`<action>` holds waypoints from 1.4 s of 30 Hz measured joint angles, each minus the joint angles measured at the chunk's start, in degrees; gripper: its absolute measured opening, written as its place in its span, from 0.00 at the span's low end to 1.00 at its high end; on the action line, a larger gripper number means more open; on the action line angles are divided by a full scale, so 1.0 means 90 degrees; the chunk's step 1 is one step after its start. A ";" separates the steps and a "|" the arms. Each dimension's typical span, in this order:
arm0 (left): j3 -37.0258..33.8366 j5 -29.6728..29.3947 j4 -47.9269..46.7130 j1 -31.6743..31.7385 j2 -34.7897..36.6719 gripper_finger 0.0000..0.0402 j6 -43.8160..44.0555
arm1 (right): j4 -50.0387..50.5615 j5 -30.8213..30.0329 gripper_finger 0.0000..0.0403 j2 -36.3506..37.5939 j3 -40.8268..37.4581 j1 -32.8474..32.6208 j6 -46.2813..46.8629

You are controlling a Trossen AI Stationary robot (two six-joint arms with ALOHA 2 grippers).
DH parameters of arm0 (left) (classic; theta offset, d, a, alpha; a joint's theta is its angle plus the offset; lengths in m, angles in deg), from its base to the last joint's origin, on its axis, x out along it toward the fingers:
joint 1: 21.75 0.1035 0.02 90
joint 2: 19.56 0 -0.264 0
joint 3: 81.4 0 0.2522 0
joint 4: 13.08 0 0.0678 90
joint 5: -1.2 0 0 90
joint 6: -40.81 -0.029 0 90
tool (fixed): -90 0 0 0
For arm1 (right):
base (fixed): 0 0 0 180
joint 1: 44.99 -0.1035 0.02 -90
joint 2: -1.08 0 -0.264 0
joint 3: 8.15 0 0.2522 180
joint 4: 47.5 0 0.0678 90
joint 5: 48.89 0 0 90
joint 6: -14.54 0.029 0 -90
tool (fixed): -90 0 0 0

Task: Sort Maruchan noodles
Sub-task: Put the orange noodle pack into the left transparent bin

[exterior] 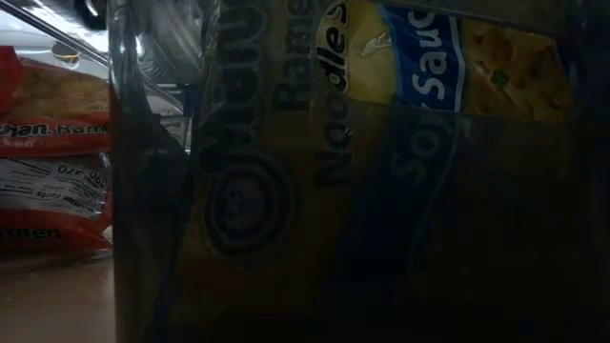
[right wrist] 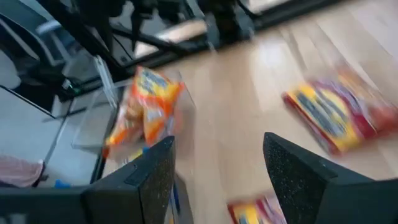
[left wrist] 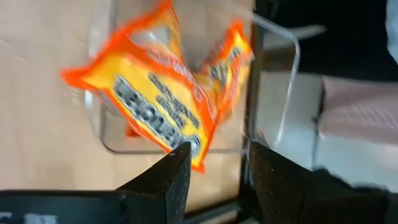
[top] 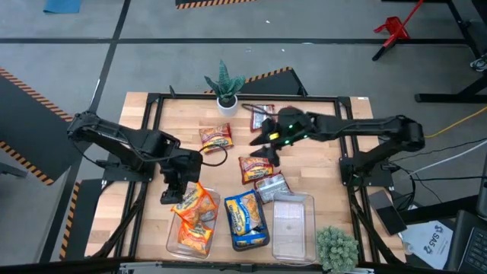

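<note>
Three bins [top: 293, 221] along the surface's near edge: orange packets [top: 194, 215] in the left one, a blue-yellow packet [top: 245, 217] in the middle. Left gripper [top: 170, 191] hangs just beside the orange bin, jaws apart, empty. Right gripper [top: 265, 155] open, empty, over the red packets [top: 255, 167] mid-surface.

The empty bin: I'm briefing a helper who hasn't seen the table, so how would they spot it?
Start at the wooden table's near edge, where three bins sit in a row beside a small bushy green plant. The empty bin is the one next to that plant. Its neighbours hold blue-and-yellow packets and orange packets; this one holds none.
</note>
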 joint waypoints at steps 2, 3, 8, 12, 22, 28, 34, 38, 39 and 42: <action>0.0217 -0.0407 -0.0055 -0.0055 -0.0003 0.39 0.0158 | -0.0599 -0.0007 0.56 -0.0313 0.0000 -0.0060 0.0006; 0.0310 -0.0583 -0.0061 -0.0092 0.0009 0.39 0.0226 | -0.0974 -0.0022 0.56 -0.0491 0.0001 -0.0096 0.0009; 0.0701 -0.1110 -0.0084 -0.0319 0.0044 0.39 0.0703 | -0.2028 0.0004 0.56 -0.1356 0.0142 -0.0291 0.0017; 0.0929 -0.1542 -0.0081 -0.0566 0.0137 0.39 0.1076 | -0.2307 0.0170 0.56 -0.2131 0.0720 -0.0505 -0.0005; 0.1052 -0.2424 -0.0093 -0.0979 0.0317 0.39 0.1393 | -0.1692 0.0624 0.56 -0.3885 0.2824 -0.0872 0.0032; 0.1052 -0.2644 -0.0094 -0.1214 0.0323 0.39 0.1397 | -0.1428 0.0673 0.56 -0.4414 0.3286 -0.1005 0.0112; 0.1052 -0.2860 -0.0103 -0.1406 0.0323 0.39 0.1394 | -0.1481 0.0437 0.56 -0.4740 0.3305 -0.0997 0.0233; 0.1052 -0.2988 -0.0102 -0.1480 0.0323 0.39 0.1352 | -0.1515 0.0292 0.56 -0.4833 0.3309 -0.0997 0.0236; 0.1052 -0.3028 -0.0106 -0.1499 0.0323 0.39 0.1349 | -0.1498 0.0279 0.56 -0.4844 0.3308 -0.0997 0.0236; 0.1052 -0.3043 -0.0105 -0.1508 0.0321 0.39 0.1348 | -0.1643 0.0203 0.56 -0.4923 0.3309 -0.1000 0.0289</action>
